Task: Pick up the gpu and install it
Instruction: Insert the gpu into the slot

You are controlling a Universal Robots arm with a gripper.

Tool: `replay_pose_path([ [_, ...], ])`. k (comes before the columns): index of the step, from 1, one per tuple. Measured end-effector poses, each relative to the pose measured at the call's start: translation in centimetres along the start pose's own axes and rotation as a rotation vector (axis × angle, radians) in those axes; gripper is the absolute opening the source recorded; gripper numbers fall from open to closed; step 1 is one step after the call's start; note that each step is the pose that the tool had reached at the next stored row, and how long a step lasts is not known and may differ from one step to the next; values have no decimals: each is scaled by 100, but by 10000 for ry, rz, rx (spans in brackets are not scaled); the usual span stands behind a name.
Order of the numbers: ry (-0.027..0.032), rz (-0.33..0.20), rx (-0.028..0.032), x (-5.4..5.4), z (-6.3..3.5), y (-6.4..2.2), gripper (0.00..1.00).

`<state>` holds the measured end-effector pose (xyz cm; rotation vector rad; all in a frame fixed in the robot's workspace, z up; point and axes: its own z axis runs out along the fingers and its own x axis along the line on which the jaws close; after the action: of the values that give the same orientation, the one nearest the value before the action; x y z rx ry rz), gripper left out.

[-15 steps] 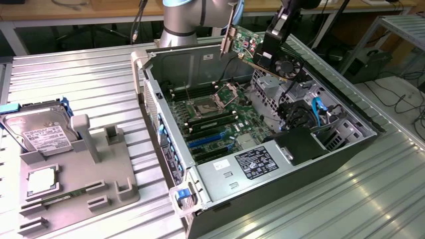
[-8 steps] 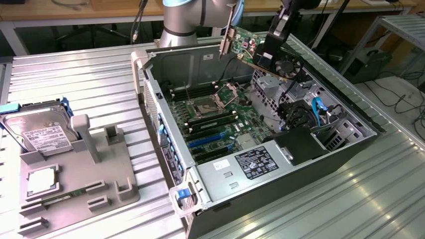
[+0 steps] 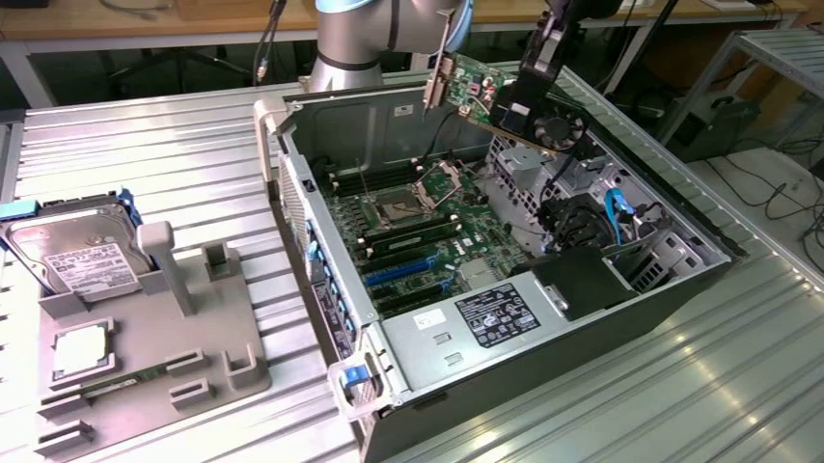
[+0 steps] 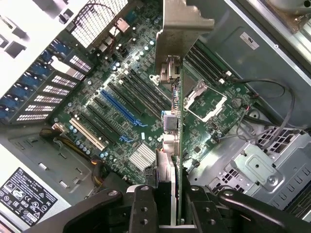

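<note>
Clearly the pick-up is done: the gripper [image 4: 170,199] is clenched on the gpu [image 4: 178,145], one finger on each face, and the card hangs edge-down from it. Its silvery end bracket [image 4: 184,29] juts out at the end away from the fingers. In the exterior view the gpu [image 3: 515,106] is above the open computer case [image 3: 373,125], over its far end, with nothing of it touching the inside. Installation, then, is not yet done.

Inside the case, directly under the card, lies the motherboard [image 4: 97,97], with its long blue expansion slot [image 4: 121,109] and the black slots beside it all vacant. A finned silver heatsink [image 4: 143,155] sits close to those slots, and the processor socket [image 4: 206,99] lies further along the case floor. Dark cables [image 4: 272,92] loop along one wall of the case near a metal drive cage [image 4: 257,165]; I judge these the likeliest things to snag.

Well apart from the case, on the exterior view's left, a grey tray [image 3: 193,338] holds a hard drive [image 3: 77,256], a processor chip [image 3: 77,352] and a memory stick [image 3: 123,379].
</note>
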<state>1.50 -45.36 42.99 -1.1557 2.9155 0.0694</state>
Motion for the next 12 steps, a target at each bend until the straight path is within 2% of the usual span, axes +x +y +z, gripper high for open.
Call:
replay_pose_path([
  [8,22,-528,-10,0,2,0,28],
  [12,97,-2460,-50,3,14,-3,28],
])
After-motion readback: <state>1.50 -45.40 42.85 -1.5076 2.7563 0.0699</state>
